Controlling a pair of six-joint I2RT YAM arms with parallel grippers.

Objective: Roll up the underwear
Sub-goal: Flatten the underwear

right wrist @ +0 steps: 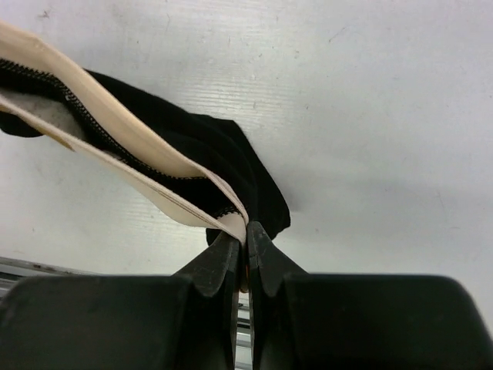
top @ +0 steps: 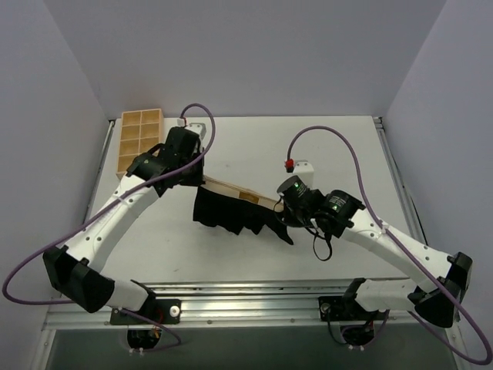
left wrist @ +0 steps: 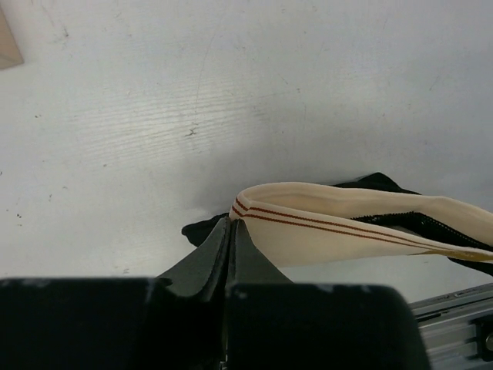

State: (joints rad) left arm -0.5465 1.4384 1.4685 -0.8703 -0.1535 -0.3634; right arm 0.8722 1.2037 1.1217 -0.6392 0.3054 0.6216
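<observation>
While the underwear (top: 229, 214) is held stretched between the left end effector (left wrist: 231, 225) and the right end effector (right wrist: 246, 231), each pinching a waistband (left wrist: 347, 230) end, tautness should be maintained until it is laid flat for rolling.

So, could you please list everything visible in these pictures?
underwear: one, black with beige waistband, stretched between the two grippers, mid-table
compartment tray: one, tan wood, far left corner of table
small fixtures: two, white with red cable connector, one on each arm's wrist
table: one, white, under everything
cables: two, purple, one looping along each arm
arms: two, white and black, bases at near edge
left gripper: one, black, shut on one waistband end
right gripper: one, black, shut on the other end
</observation>
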